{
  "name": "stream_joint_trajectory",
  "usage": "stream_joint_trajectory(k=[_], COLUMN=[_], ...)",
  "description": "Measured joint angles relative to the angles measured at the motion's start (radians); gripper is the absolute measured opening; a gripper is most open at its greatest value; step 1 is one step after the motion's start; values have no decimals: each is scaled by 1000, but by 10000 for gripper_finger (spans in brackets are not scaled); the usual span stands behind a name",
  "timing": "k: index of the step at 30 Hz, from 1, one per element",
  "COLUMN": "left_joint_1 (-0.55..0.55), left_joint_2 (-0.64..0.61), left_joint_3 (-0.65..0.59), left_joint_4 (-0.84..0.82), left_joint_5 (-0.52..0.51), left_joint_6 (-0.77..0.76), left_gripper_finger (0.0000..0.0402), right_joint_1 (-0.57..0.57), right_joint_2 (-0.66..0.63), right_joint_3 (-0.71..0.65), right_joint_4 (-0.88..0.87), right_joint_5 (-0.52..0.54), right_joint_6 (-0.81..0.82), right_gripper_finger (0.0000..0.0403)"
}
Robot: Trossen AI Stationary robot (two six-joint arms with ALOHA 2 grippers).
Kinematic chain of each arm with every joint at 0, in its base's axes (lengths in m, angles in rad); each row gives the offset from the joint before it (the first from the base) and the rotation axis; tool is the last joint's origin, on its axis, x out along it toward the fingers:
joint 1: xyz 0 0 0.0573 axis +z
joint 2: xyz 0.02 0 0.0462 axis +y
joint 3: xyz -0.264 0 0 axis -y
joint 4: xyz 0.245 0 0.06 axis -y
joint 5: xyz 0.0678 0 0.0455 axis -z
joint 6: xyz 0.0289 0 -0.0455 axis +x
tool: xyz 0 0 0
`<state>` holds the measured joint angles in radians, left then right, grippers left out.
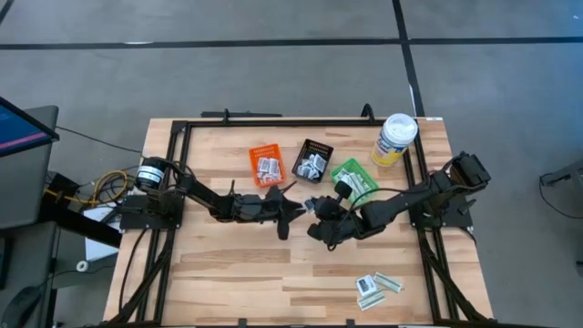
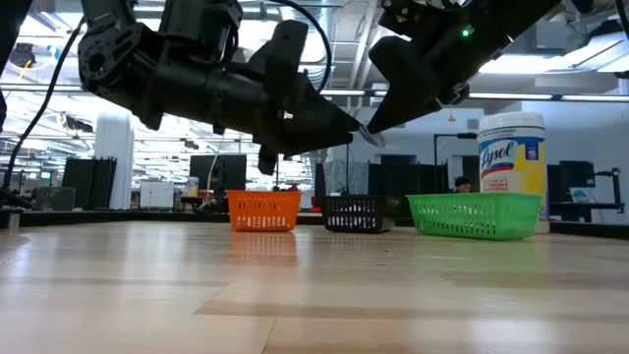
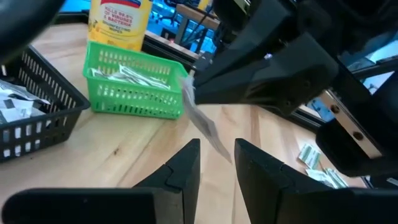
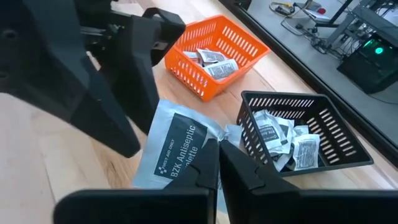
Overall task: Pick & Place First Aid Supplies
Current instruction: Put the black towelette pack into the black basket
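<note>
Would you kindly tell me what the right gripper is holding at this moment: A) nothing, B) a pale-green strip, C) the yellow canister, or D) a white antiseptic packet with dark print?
D: the right wrist view shows the right gripper shut on a white antiseptic packet with dark print, raised above the table near the orange bin and black bin.

The setting is a robotics laboratory in an open-plan industrial hall. A pale wooden slatted tabletop (image 1: 246,264) sits in a black metal frame (image 1: 273,121) on a grey concrete floor (image 1: 273,73). Dark computer monitors (image 2: 211,172) and exposed ceiling ducts (image 2: 334,39) fill the background.
</note>
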<state>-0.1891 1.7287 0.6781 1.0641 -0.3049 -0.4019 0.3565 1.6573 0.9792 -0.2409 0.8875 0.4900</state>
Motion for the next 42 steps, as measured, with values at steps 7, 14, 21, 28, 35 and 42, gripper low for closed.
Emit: stream_joint_trajectory(k=[7, 14, 21, 28, 35, 42], left_joint_1=[1, 23, 21, 23, 44, 45], left_joint_2=[0, 0, 0, 0, 0, 0], left_joint_3=[0, 0, 0, 0, 0, 12], left_joint_4=[0, 0, -2, -10, -9, -7], left_joint_5=[-34, -43, 7, 24, 9, 19], left_joint_6=[3, 7, 25, 22, 21, 1], left_gripper_finger=[100, 100, 100, 100, 100, 100], right_joint_1=[0, 0, 1, 1, 1, -1], right_joint_2=[0, 0, 0, -1, -1, -1], right_joint_3=[0, 0, 0, 1, 1, 1], right_joint_4=[11, 67, 68, -15, 6, 1], right_joint_5=[0, -29, -52, -10, 1, 1], right_joint_6=[0, 0, -3, -2, -2, -2], right_gripper_finger=[4, 5, 5, 1, 1, 1])
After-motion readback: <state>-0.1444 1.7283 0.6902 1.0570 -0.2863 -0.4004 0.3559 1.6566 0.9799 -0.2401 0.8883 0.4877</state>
